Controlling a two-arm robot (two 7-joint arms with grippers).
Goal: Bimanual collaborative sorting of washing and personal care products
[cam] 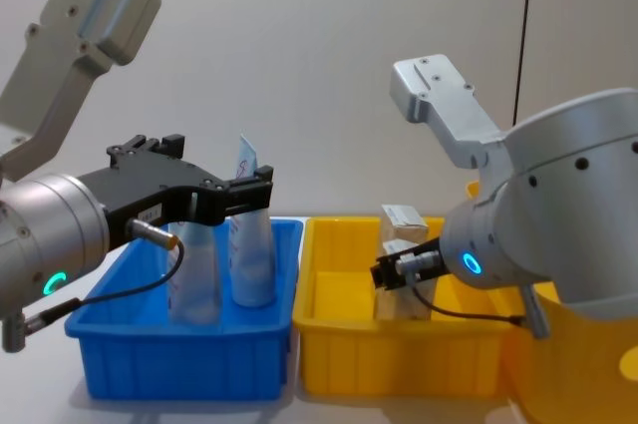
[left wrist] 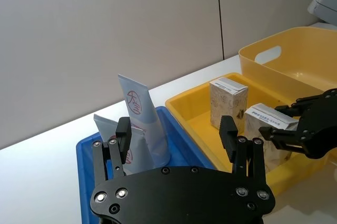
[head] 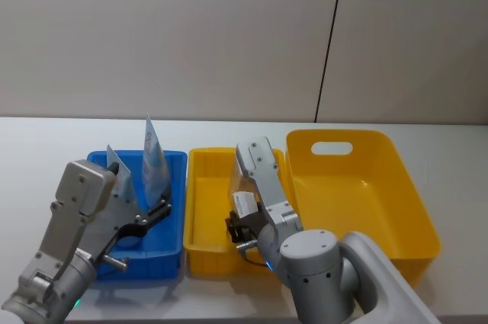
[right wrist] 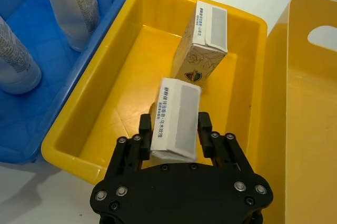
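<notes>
Right wrist view, right fingers (right wrist: 145, 128) closing on white-topped beige carton (right wrist: 177, 118), left fingers (left wrist: 228, 132) apart.

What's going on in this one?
Two arms are sorting toiletries into bins. The right gripper is closing on a beige carton, low inside the small yellow bin, where a second carton stands upright. The left gripper hangs open beside a tall squeeze tube and a shorter one, both standing in the blue bin, and grips neither.
</notes>
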